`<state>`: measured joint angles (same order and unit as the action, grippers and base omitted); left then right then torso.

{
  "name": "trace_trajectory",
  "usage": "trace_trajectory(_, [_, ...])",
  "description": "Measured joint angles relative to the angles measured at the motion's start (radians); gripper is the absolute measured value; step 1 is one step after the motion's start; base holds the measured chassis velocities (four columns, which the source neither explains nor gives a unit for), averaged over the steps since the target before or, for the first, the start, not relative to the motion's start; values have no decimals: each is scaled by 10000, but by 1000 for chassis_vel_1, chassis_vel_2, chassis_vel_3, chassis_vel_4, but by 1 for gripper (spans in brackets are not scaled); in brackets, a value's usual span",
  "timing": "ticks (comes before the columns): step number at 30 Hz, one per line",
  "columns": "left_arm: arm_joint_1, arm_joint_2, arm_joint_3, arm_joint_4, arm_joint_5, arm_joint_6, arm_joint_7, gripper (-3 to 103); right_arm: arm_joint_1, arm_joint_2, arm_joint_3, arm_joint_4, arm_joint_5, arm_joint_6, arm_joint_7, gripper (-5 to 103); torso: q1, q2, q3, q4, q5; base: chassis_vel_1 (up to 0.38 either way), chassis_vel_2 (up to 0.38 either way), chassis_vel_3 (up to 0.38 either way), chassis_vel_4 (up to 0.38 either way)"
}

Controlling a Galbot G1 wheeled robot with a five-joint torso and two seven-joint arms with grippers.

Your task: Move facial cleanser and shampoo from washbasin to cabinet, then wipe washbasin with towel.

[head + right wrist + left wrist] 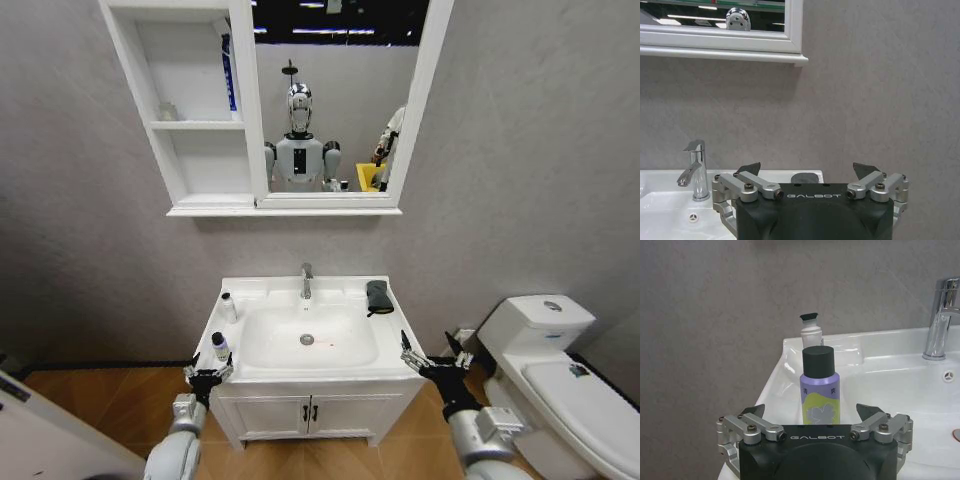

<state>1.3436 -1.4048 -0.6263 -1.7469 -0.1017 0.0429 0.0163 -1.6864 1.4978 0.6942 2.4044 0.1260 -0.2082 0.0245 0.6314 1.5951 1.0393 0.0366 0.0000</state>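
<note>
Two bottles are seen in the head view on the left rim of the washbasin [300,375]: a purple bottle [220,346] w/ black cap near the front corner, and a white bottle [228,307] further back. The towel [379,296] lies on the right rear rim beside the tap [306,281]. The cabinet [190,110] is mounted above, shelves to the left of the mirror. The left gripper [208,371] is held just in front of the purple bottle, fingers spread; the right gripper [432,358] waits spread at the basin's right front corner.

Left wrist view: the purple bottle [819,385] stands centred between the spread jaws, not yet touched; the white bottle [811,330] is behind it.

Right wrist view: the right gripper [808,172] is spread, nothing held; the towel [805,177] sits beyond it.

Step judged: first pick, approx. at approach. Next req.: short advance, then closure on the bottle body below the cap.
</note>
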Motion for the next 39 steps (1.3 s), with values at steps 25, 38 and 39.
trace_trajectory(25, [-897, 162, 520, 400, -24, 852, -582, 86, 38, 9, -20, -199, -33, 138, 30, 100, 0, 0, 0, 0, 0, 0, 0, 0, 0])
trace_trajectory(38, [-803, 153, 417, 261, -63, 937, -581, 43, 161, 17, -98, -331, -95, 165, 39, 100, -1, 0, 0, 0, 0, 0, 0, 0, 0])
trace_trajectory(39, [-722, 162, 412, 96, -70, 993, -606, 43, 169, 26, -103, -340, -101, 164, 41, 100, 0, 0, 0, 0, -2, 0, 0, 0, 0])
